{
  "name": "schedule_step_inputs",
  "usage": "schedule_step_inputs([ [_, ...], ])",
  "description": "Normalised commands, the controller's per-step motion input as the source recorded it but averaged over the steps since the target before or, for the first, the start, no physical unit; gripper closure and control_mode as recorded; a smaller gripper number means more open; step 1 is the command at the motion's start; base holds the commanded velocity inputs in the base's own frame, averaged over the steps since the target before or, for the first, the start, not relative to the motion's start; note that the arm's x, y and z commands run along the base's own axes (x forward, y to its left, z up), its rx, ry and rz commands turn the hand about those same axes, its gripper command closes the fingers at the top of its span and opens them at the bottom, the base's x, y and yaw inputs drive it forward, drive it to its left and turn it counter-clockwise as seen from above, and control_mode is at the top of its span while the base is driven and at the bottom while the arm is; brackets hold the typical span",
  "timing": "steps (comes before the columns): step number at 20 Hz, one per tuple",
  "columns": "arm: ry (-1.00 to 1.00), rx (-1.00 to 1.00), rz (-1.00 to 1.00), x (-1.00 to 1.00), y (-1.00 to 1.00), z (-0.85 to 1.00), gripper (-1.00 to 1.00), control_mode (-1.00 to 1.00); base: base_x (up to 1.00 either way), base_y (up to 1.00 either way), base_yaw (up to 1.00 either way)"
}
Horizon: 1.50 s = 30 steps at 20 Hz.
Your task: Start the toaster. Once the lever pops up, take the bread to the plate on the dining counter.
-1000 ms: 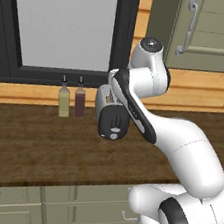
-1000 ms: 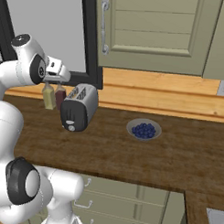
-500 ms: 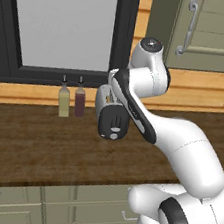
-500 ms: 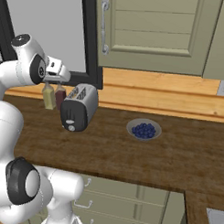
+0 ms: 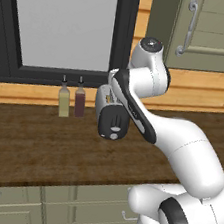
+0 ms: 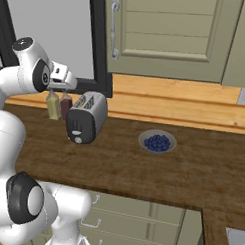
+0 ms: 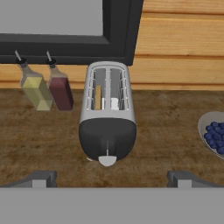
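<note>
Silver-grey two-slot toaster [image 7: 107, 111] is seen on the dark wooden worktop, black end face toward the gripper [image 7: 109, 177]; fingers spread wide, empty; tan bread slice [image 7: 98, 96] sits in its left slot

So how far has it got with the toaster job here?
The toaster looks started. The open pincer hangs above the toaster, with bread sitting in a slot. The lever is down. Left: wait for the pop, carry the bread to the plate.
</note>
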Motion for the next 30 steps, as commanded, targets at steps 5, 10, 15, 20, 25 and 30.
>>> schedule_step_inputs([
  [5,0.00,0.00,0.00,0.00,0.00,0.00,-1.00,-1.00,0.00,0.00,0.00],
  [10,0.00,0.00,0.00,0.00,0.00,0.00,-1.00,-1.00,0.00,0.00,0.00],
  [15,0.00,0.00,0.00,0.00,0.00,0.00,-1.00,-1.00,0.00,0.00,0.00],
  [20,0.00,0.00,0.00,0.00,0.00,0.00,-1.00,-1.00,0.00,0.00,0.00],
  [25,0.00,0.00,0.00,0.00,0.00,0.00,-1.00,-1.00,0.00,0.00,0.00],
  [30,0.00,0.00,0.00,0.00,0.00,0.00,-1.00,-1.00,0.00,0.00,0.00],
])
